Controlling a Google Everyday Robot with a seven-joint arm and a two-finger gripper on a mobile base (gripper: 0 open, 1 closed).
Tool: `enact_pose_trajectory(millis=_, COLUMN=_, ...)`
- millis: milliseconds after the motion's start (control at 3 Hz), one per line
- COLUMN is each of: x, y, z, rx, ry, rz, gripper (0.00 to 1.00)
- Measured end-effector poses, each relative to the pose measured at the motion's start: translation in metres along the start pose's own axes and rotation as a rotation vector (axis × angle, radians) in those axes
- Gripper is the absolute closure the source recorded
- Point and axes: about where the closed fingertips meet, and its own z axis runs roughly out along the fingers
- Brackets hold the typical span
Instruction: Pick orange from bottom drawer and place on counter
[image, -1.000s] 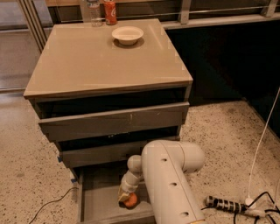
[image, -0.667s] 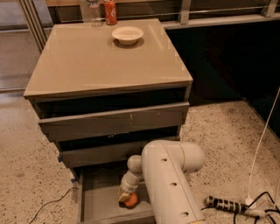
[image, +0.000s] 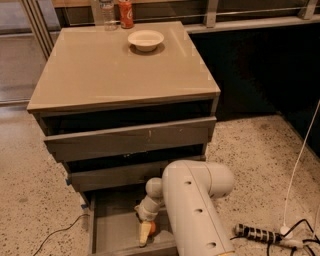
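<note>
Down in the bottom drawer (image: 107, 225), the claw (image: 145, 234) sits against the orange (image: 152, 228); whether it grips cannot be told. A loose hold could drop it before reaching the desk (image: 115, 65).

White bowl (image: 145, 39) upright; red can (image: 125, 13) and clear bottle (image: 106, 10) behind it to the left, side by side; top drawer (image: 130, 137) and middle drawer (image: 125, 175) slightly open; power strip (image: 257, 234) on speckled floor (image: 250, 150) at right, white cable (image: 300, 165) above it; black cable (image: 57, 234) at left; gripper (image: 145, 235) low centre, well left of the strip.
</note>
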Motion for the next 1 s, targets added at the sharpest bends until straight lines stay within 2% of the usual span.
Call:
enact_pose_trajectory(millis=667, x=0.001, y=-0.001, z=0.002, rx=-0.013, ry=-0.016, rz=0.002, gripper=0.0)
enact_pose_trajectory(millis=1000, x=0.023, y=-0.012, z=-0.004, rx=-0.006, ry=-0.025, rz=0.047, gripper=0.0)
